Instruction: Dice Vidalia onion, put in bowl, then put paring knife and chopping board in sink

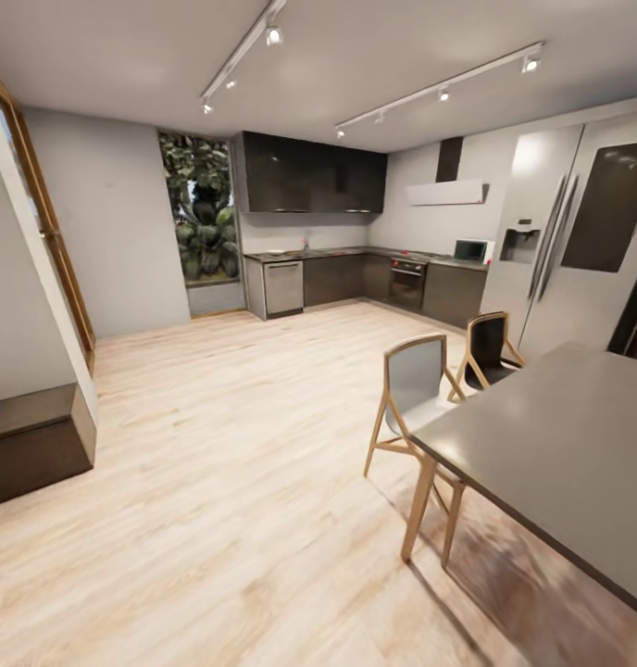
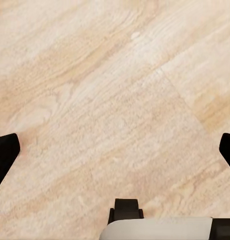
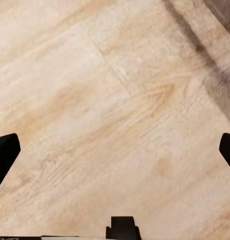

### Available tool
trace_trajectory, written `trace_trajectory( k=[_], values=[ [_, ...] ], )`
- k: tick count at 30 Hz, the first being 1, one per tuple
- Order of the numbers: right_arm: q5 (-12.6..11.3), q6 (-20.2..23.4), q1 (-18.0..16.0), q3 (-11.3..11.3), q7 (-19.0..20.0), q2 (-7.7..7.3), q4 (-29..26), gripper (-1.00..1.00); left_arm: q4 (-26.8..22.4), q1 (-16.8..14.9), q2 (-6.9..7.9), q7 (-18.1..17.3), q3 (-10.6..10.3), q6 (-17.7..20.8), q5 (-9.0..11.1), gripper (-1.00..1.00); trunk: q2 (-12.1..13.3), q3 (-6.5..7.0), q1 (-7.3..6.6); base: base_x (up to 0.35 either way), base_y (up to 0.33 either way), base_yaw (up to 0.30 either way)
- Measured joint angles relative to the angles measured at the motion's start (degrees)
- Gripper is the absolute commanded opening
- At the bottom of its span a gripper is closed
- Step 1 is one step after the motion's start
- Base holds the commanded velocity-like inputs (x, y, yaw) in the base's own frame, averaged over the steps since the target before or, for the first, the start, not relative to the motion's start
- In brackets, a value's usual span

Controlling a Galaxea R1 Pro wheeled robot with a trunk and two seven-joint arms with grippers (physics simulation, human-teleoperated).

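The kitchen's dark grey countertop runs along the far wall over dark cabinet fronts, a long way across the room. The sink, onion, chopping board, paring knife and bowl are too far off to make out. In the left wrist view my left gripper hangs open over pale wooden floor, its black fingertips wide apart with nothing between them. In the right wrist view my right gripper is likewise open and empty above the floor.
A long grey dining table fills the right foreground, with two wooden chairs beside it. A tall fridge stands at the right. A dark low cabinet juts out at the left. Open wooden floor leads toward the kitchen.
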Motion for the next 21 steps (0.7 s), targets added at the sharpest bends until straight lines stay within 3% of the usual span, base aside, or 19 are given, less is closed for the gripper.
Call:
trace_trajectory(
  k=[21],
  values=[
    [0.0,0.0,0.0,0.1,0.0,0.02,0.02,1.0,-0.02,0.0,0.18,-0.02,0.0,0.0,0.0,1.0,0.0,0.0,0.0,0.276,0.184,0.285]
  ],
)
